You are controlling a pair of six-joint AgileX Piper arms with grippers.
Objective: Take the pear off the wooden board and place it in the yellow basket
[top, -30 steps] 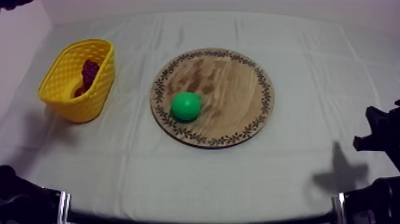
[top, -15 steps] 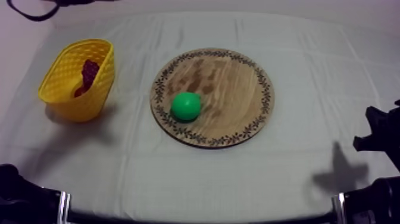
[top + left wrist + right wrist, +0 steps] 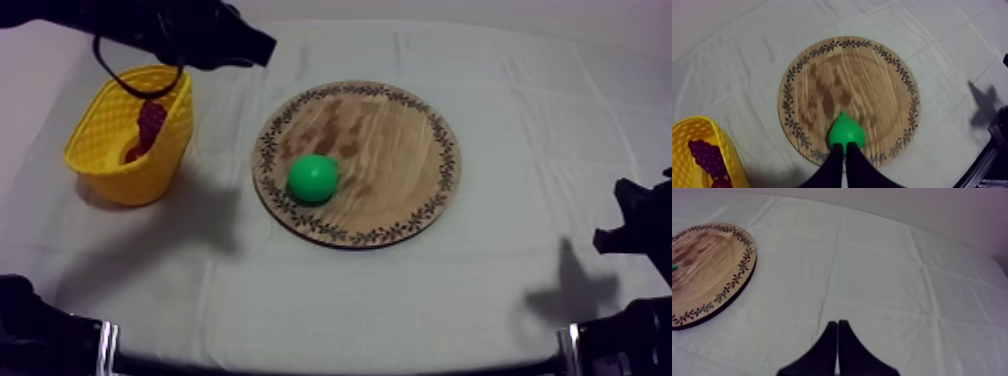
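Observation:
A green pear (image 3: 313,178) lies on the left part of the round wooden board (image 3: 400,120), whose rim is patterned. The yellow basket (image 3: 110,165) stands left of the board with a bunch of dark grapes (image 3: 150,122) inside. My left gripper (image 3: 268,45) hangs high between basket and board, beyond both. In the left wrist view its fingers (image 3: 844,146) lie together as a narrow wedge, shut on nothing, just short of the pear (image 3: 846,131). My right gripper (image 3: 837,323) is also shut and empty, low over bare cloth at the table's right side (image 3: 628,228).
The board (image 3: 712,253) lies well to the left of the right gripper, with open cloth in between. The left arm's shadow (image 3: 190,215) falls on the cloth between the basket (image 3: 692,137) and the board (image 3: 892,75).
My left arm has swung in from the upper left, past the basket's far side toward the board, and its shadow has spread over the cloth. The pear and the right arm have not moved.

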